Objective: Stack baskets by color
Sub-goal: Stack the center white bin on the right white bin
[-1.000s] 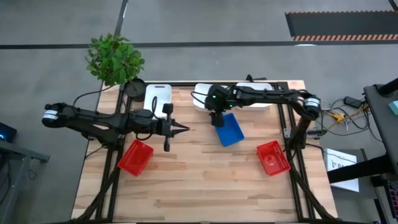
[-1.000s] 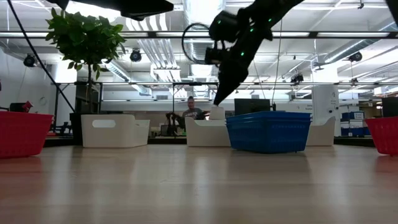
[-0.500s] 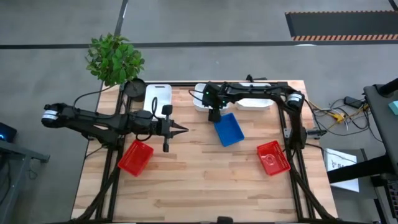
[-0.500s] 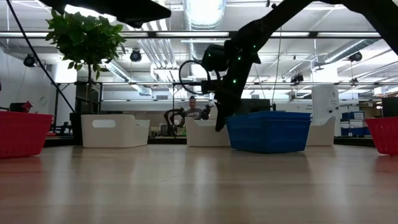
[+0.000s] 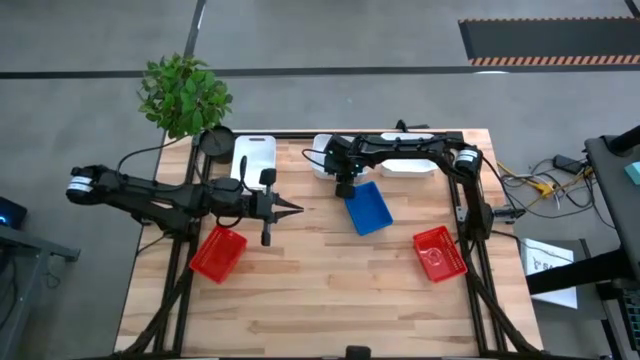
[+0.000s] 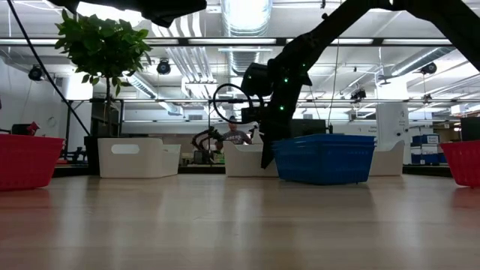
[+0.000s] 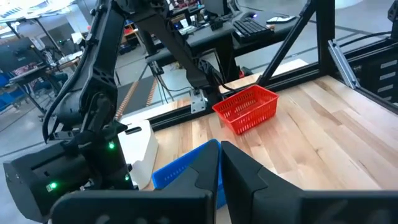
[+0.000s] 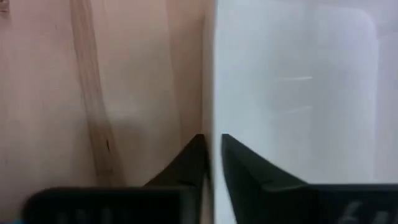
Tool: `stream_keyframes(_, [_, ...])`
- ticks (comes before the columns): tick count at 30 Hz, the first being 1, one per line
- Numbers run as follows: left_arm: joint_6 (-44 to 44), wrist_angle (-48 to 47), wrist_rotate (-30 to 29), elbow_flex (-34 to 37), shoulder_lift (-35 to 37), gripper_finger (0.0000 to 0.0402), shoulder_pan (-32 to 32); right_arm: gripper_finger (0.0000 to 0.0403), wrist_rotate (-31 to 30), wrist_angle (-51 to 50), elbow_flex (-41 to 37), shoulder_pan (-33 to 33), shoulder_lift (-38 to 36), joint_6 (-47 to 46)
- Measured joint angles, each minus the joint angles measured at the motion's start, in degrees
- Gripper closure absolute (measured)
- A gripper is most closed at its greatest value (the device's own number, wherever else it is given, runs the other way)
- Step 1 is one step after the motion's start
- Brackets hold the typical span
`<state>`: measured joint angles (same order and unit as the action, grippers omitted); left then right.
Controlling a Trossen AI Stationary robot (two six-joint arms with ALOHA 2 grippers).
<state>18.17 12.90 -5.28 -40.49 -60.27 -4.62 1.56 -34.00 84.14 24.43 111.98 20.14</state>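
The wooden desk (image 5: 320, 290) is seen from above with both arms over it. At its far edge white baskets stand: one (image 5: 253, 157) beside the dark pot (image 5: 214, 141), one (image 5: 326, 157) near the middle, one (image 5: 412, 166) further right. A blue basket (image 5: 368, 207) lies near the middle of the desk, its long axis running diagonally, from the far side toward the near right. Two red baskets are placed at the sides, one (image 5: 218, 251) on the left, one (image 5: 438, 253) on the right.

The right gripper (image 5: 343, 183) is lowered between the middle white basket and the far end of the blue one. In the right wrist view a thin white wall (image 8: 210, 81) is seen between the fingers (image 8: 186, 165), and the jaws are closed almost fully on it, so the rim of this white basket appears to be gripped. The wall runs straight ahead, in line with the jaws. The right arm is clearly the nearer one to this basket.

The left gripper (image 5: 290, 208) is held over the desk left of the blue basket, its jaws shut and empty
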Motion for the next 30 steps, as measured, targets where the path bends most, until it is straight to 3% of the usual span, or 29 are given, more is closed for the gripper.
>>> stream_keyframes(3, [0.11,0.08,0.0,0.0,0.0,0.0401,0.0,0.0387,-0.02,-0.01,0.0,0.0,-0.1,0.38])
stream_keyframes(15, [0.11,0.16,0.0,0.0,0.0,0.0401,0.0,0.0394,-0.33,-1.18,-0.02,-0.31,-6.17,0.5])
stream_keyframes(24, [0.09,0.27,0.0,0.0,-0.02,0.0401,0.0,0.0394,-3.22,-11.49,-0.02,-0.92,-14.48,3.99])
stream_keyframes(30, [0.04,0.32,0.0,0.0,-0.02,0.0401,-0.07,0.0394,-3.09,-18.55,-0.12,-0.75,-21.66,11.78])
